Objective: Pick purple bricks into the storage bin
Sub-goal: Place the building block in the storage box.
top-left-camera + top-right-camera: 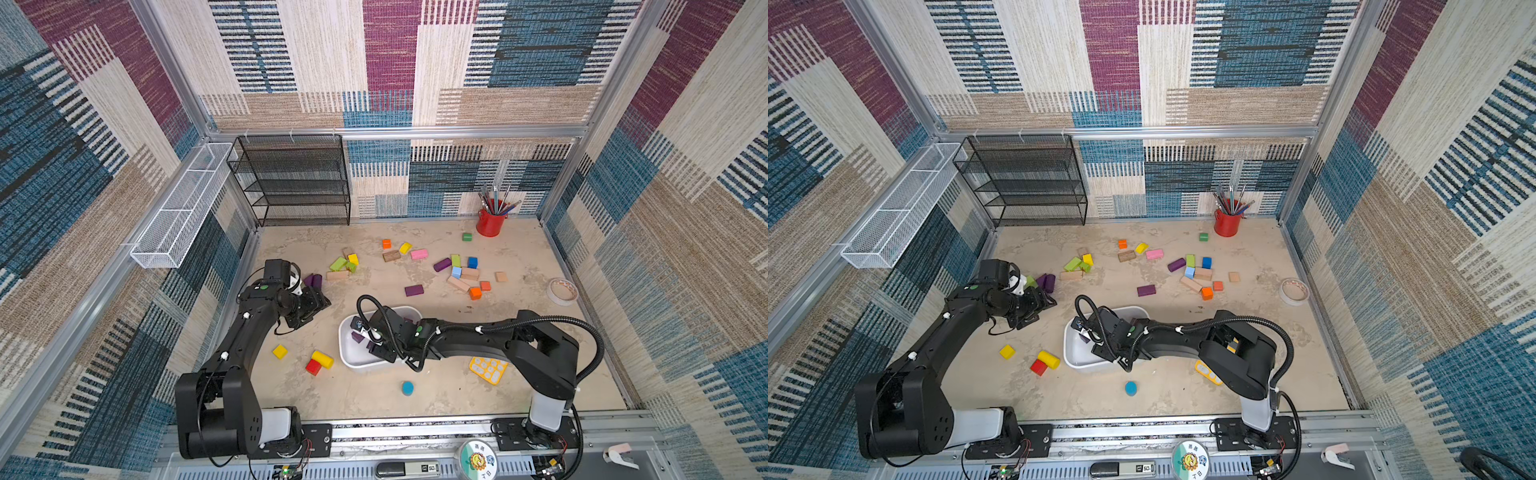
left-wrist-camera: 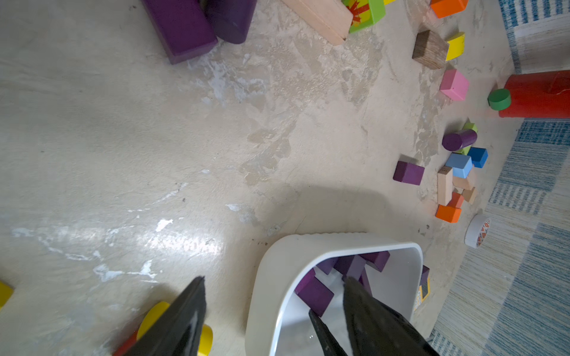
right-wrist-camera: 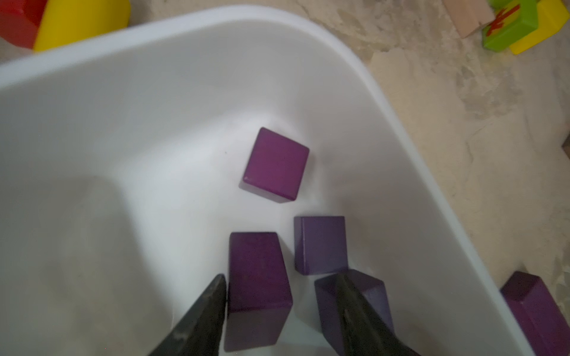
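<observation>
left gripper, wide open and empty, sits nearest those two purple bricks lying just beyond its side

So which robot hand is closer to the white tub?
Right. The right gripper hangs open inside the storage bin, just above the purple bricks in it. The left gripper is outside the bin, off to one side.

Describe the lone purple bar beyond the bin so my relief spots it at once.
Start at the white storage bin mid-table. Just beyond it, toward the back wall, a purple bar lies flat by itself. Unlike the purple cylinder farther back, it has square edges and touches no other block.
</observation>
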Controlling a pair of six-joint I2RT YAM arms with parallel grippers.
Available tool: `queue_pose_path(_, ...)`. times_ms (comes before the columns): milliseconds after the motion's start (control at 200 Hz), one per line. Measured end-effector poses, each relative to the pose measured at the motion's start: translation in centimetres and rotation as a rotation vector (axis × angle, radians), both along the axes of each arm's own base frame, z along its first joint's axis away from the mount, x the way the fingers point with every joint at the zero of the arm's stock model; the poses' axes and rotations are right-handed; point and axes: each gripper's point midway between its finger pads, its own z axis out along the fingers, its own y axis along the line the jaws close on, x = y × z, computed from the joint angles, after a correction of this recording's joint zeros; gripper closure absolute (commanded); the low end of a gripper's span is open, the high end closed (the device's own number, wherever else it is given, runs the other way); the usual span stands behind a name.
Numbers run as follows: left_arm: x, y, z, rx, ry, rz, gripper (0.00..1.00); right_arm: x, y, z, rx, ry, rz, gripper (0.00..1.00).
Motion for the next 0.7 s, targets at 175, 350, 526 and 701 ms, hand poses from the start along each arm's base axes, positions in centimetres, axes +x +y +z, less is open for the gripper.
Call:
queue_pose_path(175, 0.0, 0.4, -0.3, 0.031, 0.019, 0.007, 0.28, 0.3, 0.3, 0.9, 0.035, -0.029, 0.001, 0.35)
queue_pose_path(350, 0.0, 0.6, -0.8, 0.065, 0.039, -0.001, 0.28, 0.4, 0.5, 0.3, 0.042, -0.033, 0.001, 0.35)
queue_pose_path(526, -0.2, 0.4, -1.0, 0.085, 0.048, -0.011, 0.28, 0.4, 0.3, -0.6, 0.034, -0.029, 0.0, 0.35)
queue_pose_path(701, -0.2, 0.4, -1.3, 0.101, 0.056, -0.016, 0.28, 0.8, 0.6, -1.0, 0.036, -0.039, -0.006, 0.35)
